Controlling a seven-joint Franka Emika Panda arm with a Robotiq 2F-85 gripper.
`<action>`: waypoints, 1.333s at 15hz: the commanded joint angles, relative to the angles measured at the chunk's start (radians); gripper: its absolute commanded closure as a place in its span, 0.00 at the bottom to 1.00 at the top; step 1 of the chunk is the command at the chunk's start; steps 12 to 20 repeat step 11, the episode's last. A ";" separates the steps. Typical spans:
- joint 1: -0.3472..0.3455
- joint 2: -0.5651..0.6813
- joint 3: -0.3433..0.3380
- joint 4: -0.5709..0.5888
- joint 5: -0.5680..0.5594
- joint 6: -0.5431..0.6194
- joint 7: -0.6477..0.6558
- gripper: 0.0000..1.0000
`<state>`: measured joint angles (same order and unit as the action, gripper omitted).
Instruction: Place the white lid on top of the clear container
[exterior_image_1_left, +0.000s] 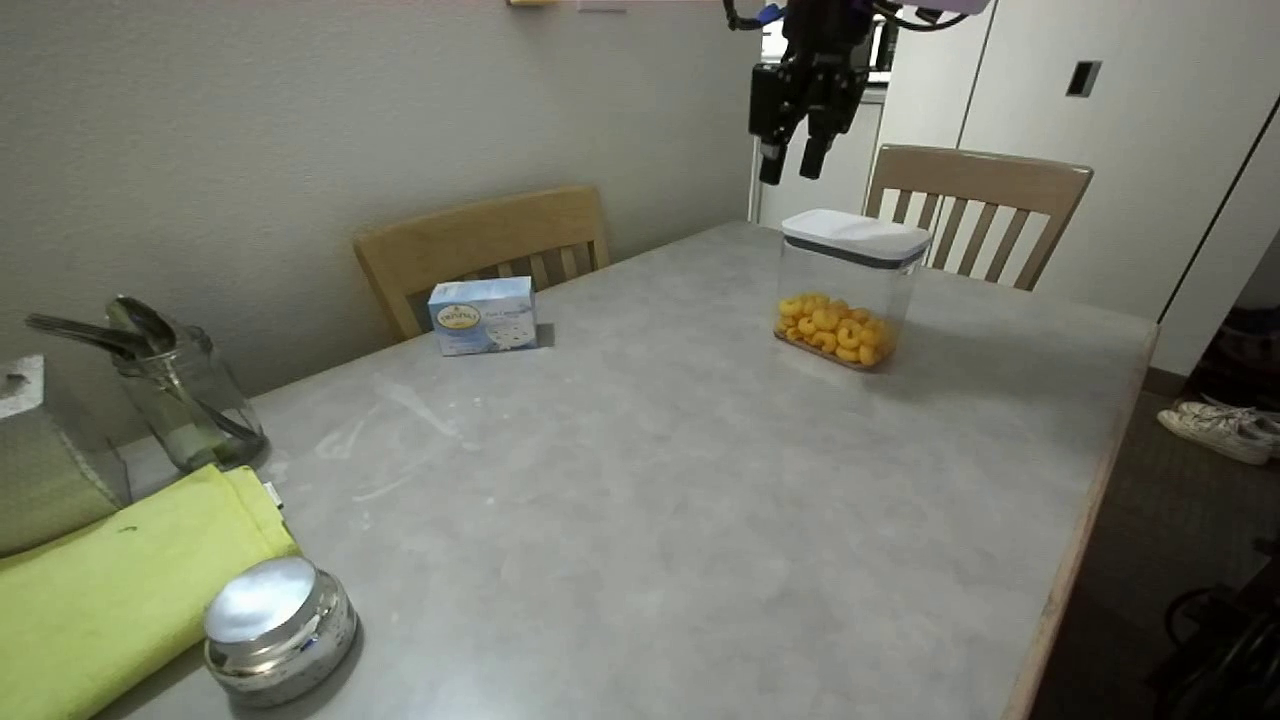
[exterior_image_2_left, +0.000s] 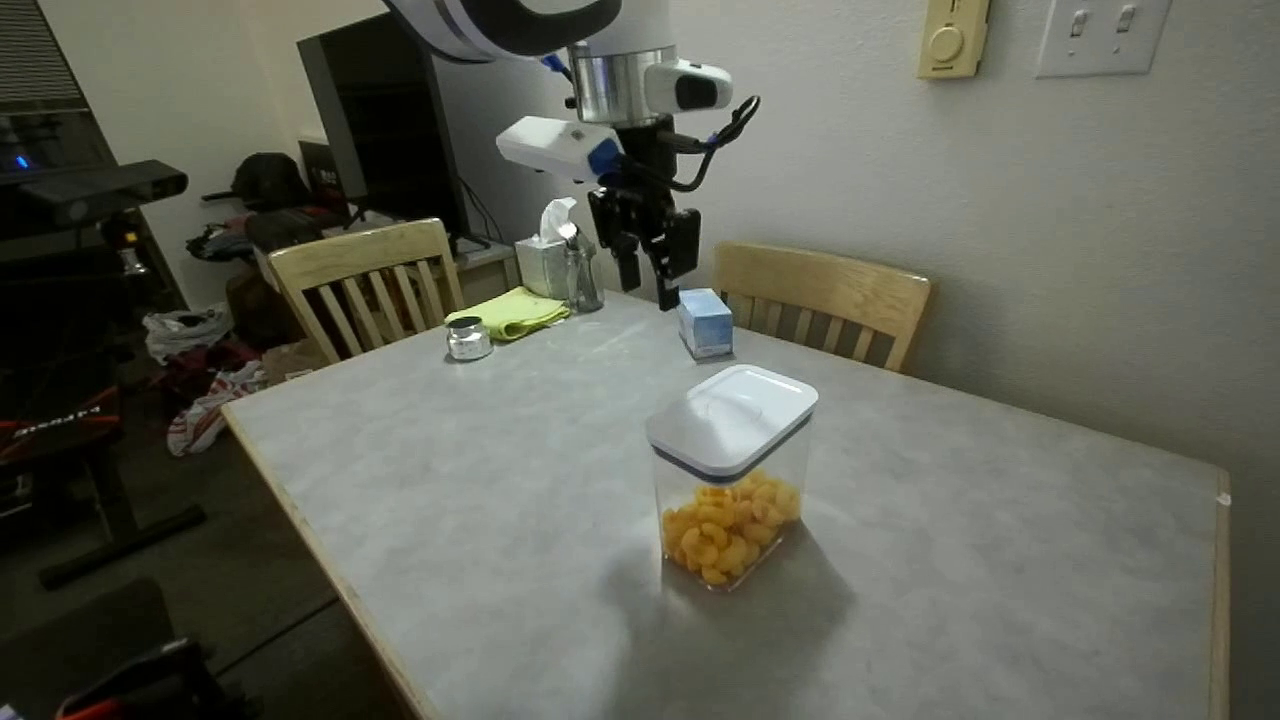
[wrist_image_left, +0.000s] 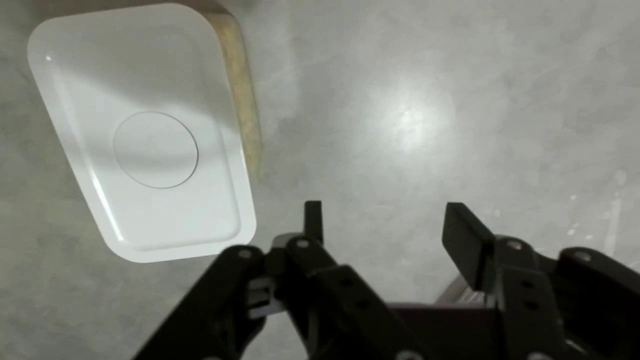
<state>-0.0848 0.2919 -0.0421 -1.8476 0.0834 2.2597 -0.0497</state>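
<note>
Hovering with gripper (wrist_image_left: 382, 217) parted and empty, low in the wrist view; probably needing only withdrawal from the white lid (wrist_image_left: 160, 150), upper left, angled lengthwise down-right atop the clear container (wrist_image_left: 242, 95).

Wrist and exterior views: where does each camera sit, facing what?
An exterior view: near the tin, looking toward the container; tool at top.
An exterior view: near the container, looking toward the tin; arm and tool upper middle.
Wrist view: over the table, facing down; white lid left, tool at bottom.
Both exterior views share tin and container.
</note>
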 joint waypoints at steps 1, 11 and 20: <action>-0.010 -0.008 0.018 0.017 0.041 -0.059 -0.059 0.05; 0.003 0.000 0.024 0.023 0.056 -0.054 -0.029 0.00; 0.003 0.000 0.024 0.023 0.056 -0.054 -0.029 0.00</action>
